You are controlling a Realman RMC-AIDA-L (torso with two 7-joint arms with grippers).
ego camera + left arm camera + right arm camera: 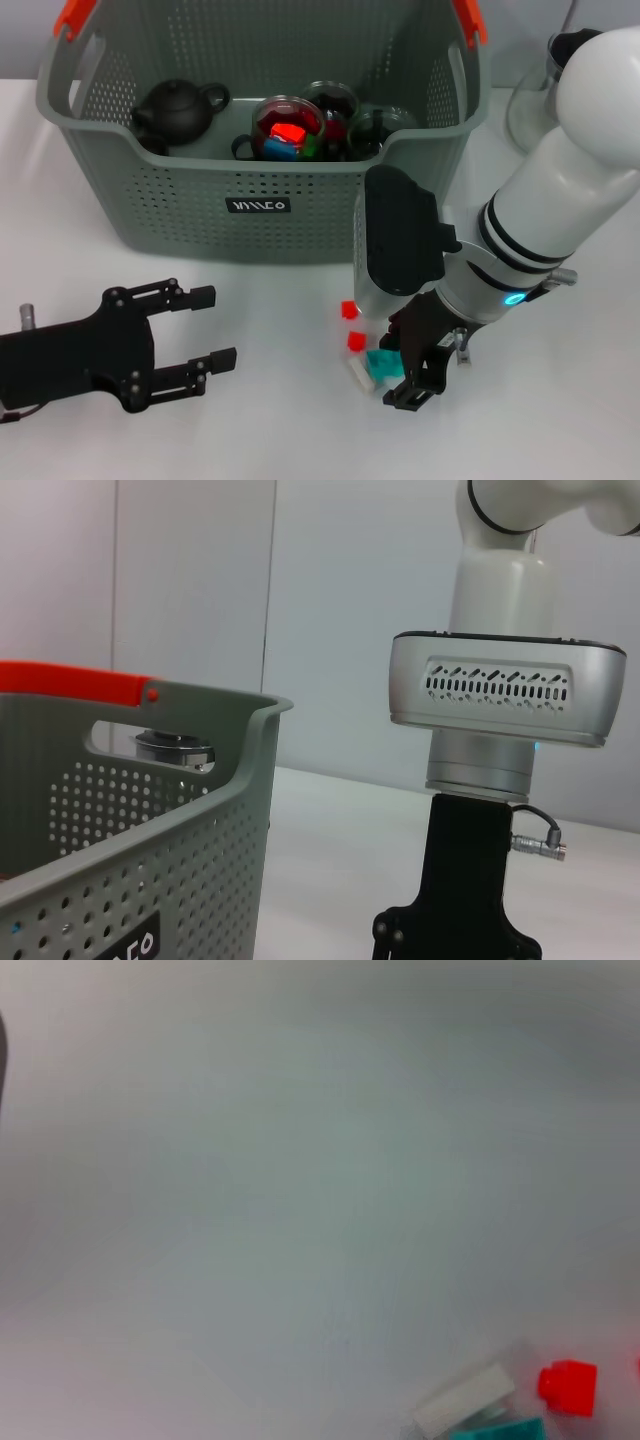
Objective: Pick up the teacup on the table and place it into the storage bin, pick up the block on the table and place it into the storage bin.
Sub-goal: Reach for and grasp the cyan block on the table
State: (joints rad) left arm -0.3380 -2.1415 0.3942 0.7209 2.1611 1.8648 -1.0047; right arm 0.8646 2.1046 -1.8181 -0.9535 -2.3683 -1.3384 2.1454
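The left pincer (205, 330) hangs above the table (280, 420) at the near left, fingers spread, holding nothing. Behind it stands the bin (260, 205), already holding a dark teapot (178, 108), glass cups (290, 125) and coloured pieces; no teacup is visible on the table.

The blocks lie right of centre, in front of the bin: a small red block (349, 310) nearest the bin, a second red block (355, 342), a white block (361, 372) and a teal block (380, 362), the last two touching.

Judged small, light, rigid and smooth plastic; hold across two flat opposite sides. The white block is oblong, its long axis slanting across the table; the red ones look roughly cubic.

The right pincer (425, 375) hangs just over the teal block; its fingers are apart.
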